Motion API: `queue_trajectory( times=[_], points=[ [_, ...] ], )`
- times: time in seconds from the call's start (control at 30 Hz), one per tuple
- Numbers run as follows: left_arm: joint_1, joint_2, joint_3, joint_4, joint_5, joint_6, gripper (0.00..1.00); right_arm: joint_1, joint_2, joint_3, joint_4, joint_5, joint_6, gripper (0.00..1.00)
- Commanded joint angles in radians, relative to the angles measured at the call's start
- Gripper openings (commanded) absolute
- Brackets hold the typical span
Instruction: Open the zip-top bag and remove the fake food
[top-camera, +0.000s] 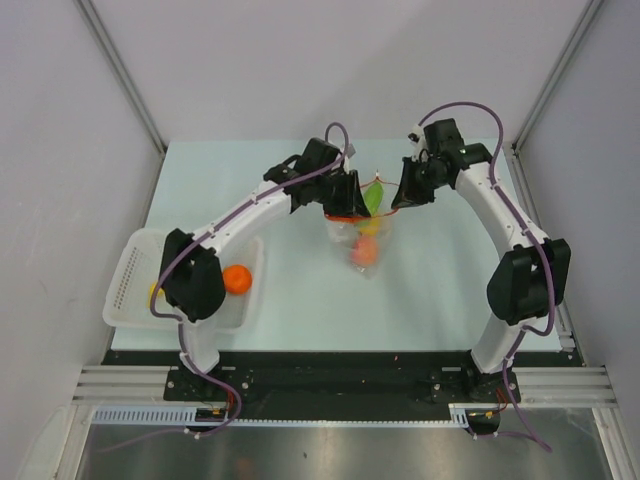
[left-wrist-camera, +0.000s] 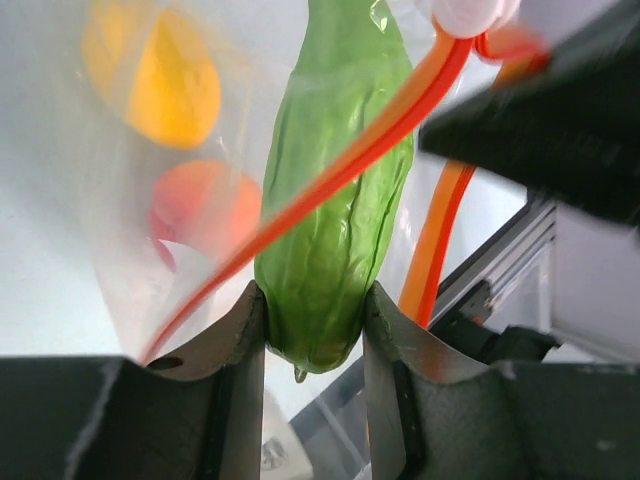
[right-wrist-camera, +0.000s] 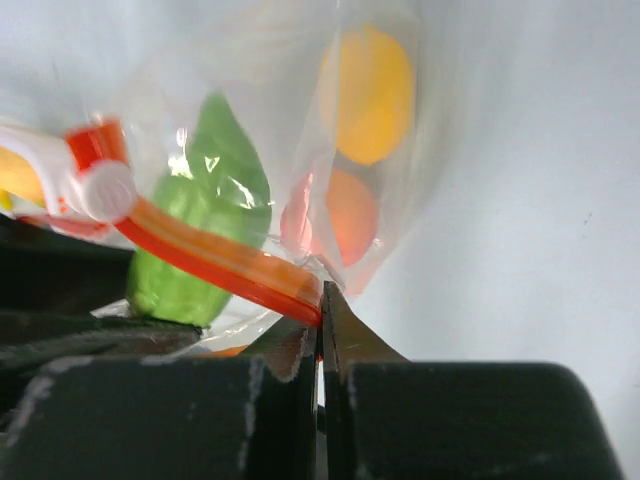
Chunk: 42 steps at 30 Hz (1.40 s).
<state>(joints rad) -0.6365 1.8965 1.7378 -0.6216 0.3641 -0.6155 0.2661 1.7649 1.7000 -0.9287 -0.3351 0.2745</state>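
The clear zip-top bag (top-camera: 362, 238) hangs between my two grippers above the table, its red-orange zip strip (left-wrist-camera: 350, 165) open at the top. My left gripper (left-wrist-camera: 314, 325) is shut on a green fake vegetable (left-wrist-camera: 335, 200) that sticks out of the bag mouth. My right gripper (right-wrist-camera: 321, 300) is shut on the bag's zip strip (right-wrist-camera: 215, 260) at its right end, away from the white slider (right-wrist-camera: 95, 185). A yellow piece (right-wrist-camera: 368, 92) and an orange-peach piece (right-wrist-camera: 340, 215) lie lower in the bag. In the top view both grippers (top-camera: 340, 195) (top-camera: 412, 188) flank the bag.
A white mesh basket (top-camera: 135, 275) stands at the table's left edge with an orange fruit (top-camera: 236, 279) in it and a bit of yellow behind the left arm. Grey walls enclose the pale table (top-camera: 300, 300). A metal rail runs along the near edge.
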Motion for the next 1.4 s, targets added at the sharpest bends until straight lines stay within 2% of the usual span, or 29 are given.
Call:
queue_trajectory(
  times=[0.0, 0.13, 0.37, 0.53, 0.77, 0.87, 0.9, 0.93, 0.97, 1.03, 1.13, 1.2, 1.23, 1.3, 1.33, 1.37],
  points=[
    [-0.014, -0.120, -0.098, 0.042, -0.020, 0.131, 0.00, -0.015, -0.001, 0.070, 0.019, -0.027, 0.040, 0.00],
    [-0.028, -0.174, -0.185, 0.161, -0.011, 0.193, 0.00, -0.022, 0.037, 0.099, 0.010, -0.065, 0.058, 0.00],
    [-0.043, -0.252, -0.279, 0.264, -0.016, 0.350, 0.00, -0.028, 0.084, 0.162, -0.024, -0.078, 0.046, 0.00],
    [-0.043, -0.323, -0.346, 0.388, 0.016, 0.381, 0.00, -0.034, 0.093, 0.156, -0.041, -0.085, 0.032, 0.00],
    [-0.042, -0.370, -0.403, 0.647, 0.143, 0.280, 0.00, -0.025, 0.071, 0.122, -0.038, -0.116, 0.031, 0.00],
    [-0.034, -0.367, -0.365, 0.664, 0.124, 0.180, 0.00, -0.018, 0.058, 0.115, -0.045, -0.101, 0.025, 0.00],
    [-0.023, -0.372, -0.359, 0.674, 0.071, 0.137, 0.00, -0.015, 0.054, 0.113, -0.045, -0.097, 0.023, 0.00],
    [-0.019, -0.378, -0.348, 0.677, 0.029, 0.026, 0.00, -0.013, 0.051, 0.112, -0.044, -0.091, 0.023, 0.00],
    [-0.011, -0.385, -0.339, 0.683, 0.006, -0.022, 0.00, -0.010, 0.045, 0.109, -0.045, -0.088, 0.020, 0.00],
    [0.015, -0.387, -0.298, 0.671, -0.042, -0.129, 0.00, -0.008, 0.036, 0.104, -0.045, -0.090, 0.017, 0.00],
    [0.067, -0.398, -0.264, 0.579, -0.077, -0.208, 0.00, -0.010, 0.030, 0.099, -0.045, -0.091, 0.017, 0.00],
    [0.104, -0.439, -0.262, 0.478, -0.135, -0.210, 0.00, -0.011, 0.033, 0.102, -0.045, -0.094, 0.017, 0.00],
    [0.116, -0.456, -0.259, 0.417, -0.231, -0.204, 0.00, -0.010, 0.033, 0.104, -0.045, -0.094, 0.017, 0.00],
    [0.149, -0.514, -0.273, 0.284, -0.307, -0.147, 0.00, -0.010, 0.036, 0.107, -0.045, -0.096, 0.015, 0.00],
    [0.155, -0.533, -0.287, 0.178, -0.447, -0.130, 0.00, -0.010, 0.036, 0.107, -0.044, -0.099, 0.015, 0.00],
    [0.159, -0.572, -0.293, 0.110, -0.526, -0.122, 0.00, -0.010, 0.036, 0.107, -0.044, -0.102, 0.014, 0.00]
  ],
)
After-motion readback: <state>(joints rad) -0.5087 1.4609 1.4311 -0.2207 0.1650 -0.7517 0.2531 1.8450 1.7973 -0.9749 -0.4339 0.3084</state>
